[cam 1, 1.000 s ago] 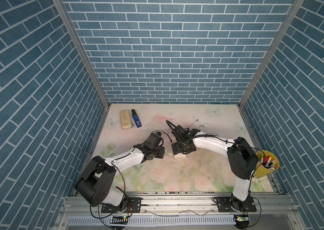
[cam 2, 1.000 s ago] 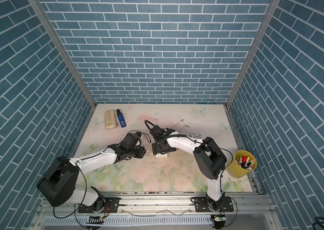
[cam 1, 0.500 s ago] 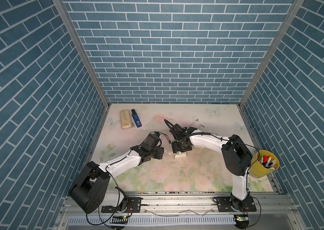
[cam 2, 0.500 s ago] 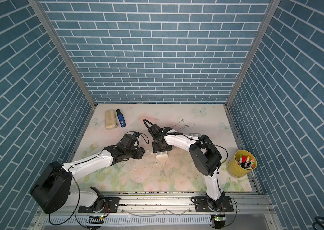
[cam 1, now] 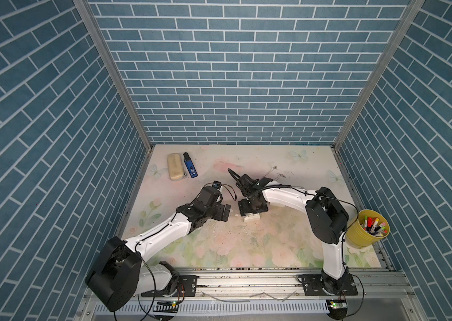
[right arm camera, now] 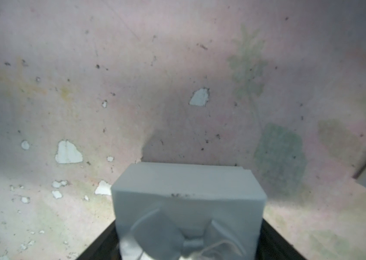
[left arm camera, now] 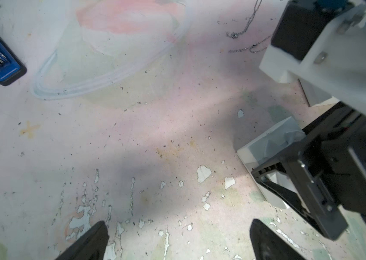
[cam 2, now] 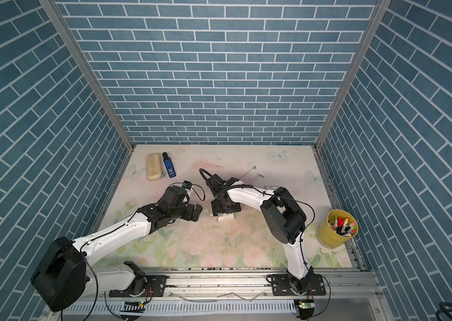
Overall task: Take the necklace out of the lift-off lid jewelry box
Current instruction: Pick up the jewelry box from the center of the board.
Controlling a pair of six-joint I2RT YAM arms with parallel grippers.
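1. Left fingers (left arm camera: 92, 240) have spread wide since the earlier frames. They now stand open over bare counter (left arm camera: 132, 135) and hold nothing.
2. The right fingers (right arm camera: 101, 245) have closed in on the jewelry box (right arm camera: 186, 202) and appear to press both its sides. The box sits on the counter with its bow-topped lid on, so its inside is hidden.
3. The necklace (left arm camera: 233, 35) is not in that box. It lies bare on the counter, and in both top views it sits above and right of the box, well apart from it.
4. The chain is thin and flat, a loose scribble running roughly left to right. The right arm is the nearer one, but its fingers are busy with the box. The right wrist also stands between the left fingers and the chain, so the left arm would probably have to reach round it.
5. At the right edge of both top views, a yellow cup (cam 1: 358, 239) holds markers.
6. A white piece (left arm camera: 317, 99) lies half under the right arm. I cannot tell whether it belongs to the box.
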